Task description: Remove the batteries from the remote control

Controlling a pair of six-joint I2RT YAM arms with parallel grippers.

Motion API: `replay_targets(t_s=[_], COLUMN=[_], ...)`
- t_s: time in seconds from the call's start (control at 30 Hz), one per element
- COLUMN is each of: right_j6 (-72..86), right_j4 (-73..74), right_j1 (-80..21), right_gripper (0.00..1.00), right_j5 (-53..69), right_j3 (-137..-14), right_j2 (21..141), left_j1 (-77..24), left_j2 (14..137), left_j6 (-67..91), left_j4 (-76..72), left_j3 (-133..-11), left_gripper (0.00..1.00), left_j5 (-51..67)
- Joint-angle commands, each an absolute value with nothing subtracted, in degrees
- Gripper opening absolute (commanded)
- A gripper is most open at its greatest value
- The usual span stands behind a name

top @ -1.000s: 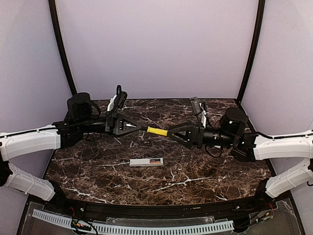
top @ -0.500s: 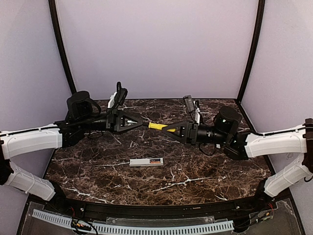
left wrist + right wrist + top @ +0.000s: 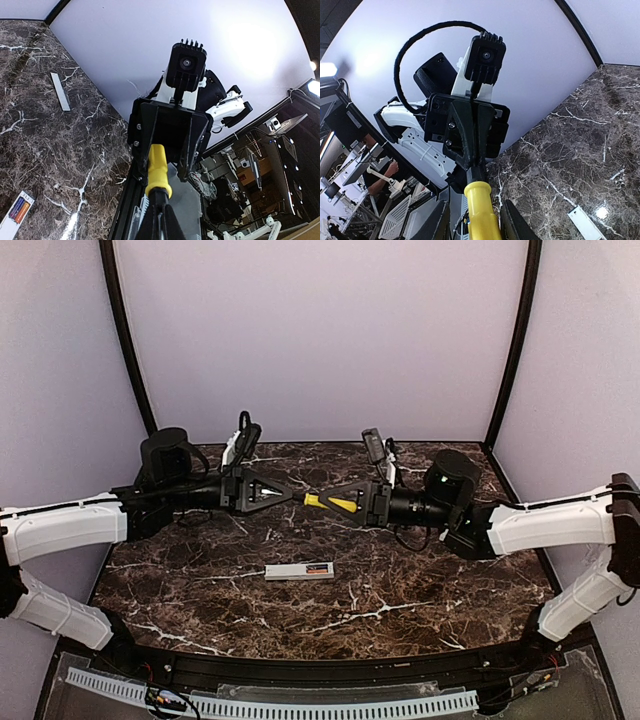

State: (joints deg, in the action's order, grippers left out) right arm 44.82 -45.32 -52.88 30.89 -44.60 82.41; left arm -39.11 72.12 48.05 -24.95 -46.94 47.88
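Left gripper (image 3: 290, 495) pinches screwdriver (image 3: 313, 501) — right gripper (image 3: 340, 504) seemingly straddling.

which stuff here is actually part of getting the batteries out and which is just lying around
Part of the job:
remote, battery side up on the table
batteries, in the remote's recess
screwdriver, not lying about: up in the air between the left gripper and right gripper

Not part of it:
cover strip, flat on the table, apart from the remote
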Motion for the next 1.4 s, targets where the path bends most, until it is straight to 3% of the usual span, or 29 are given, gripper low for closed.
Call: replay_targets(t_s=[0.0,0.87,1.37], right_j6=[44.68,43.53,43.66], right_j4=[-46.93,-44.37,-45.00], right_j1=[-53.67,-54.05,-54.04], right_gripper=[0.34,0.40,0.21], right_j5=[31.51,33.02,32.61], right_j3=[-46.69,-48.01,-47.18], right_j2=[83.14,84.22,83.54], left_j1=[-38.94,-38.90,-38.94], left_j2=[71.72,71.46,71.48], left_j6=[46.42,47.13,47.40], left_j4=[-23.96,-25.70,-26.03], left_j3=[-48.51,-48.28,-47.26], left_gripper=[0.00,0.00,0.00], left_j5=[47.11,46.65,45.93])
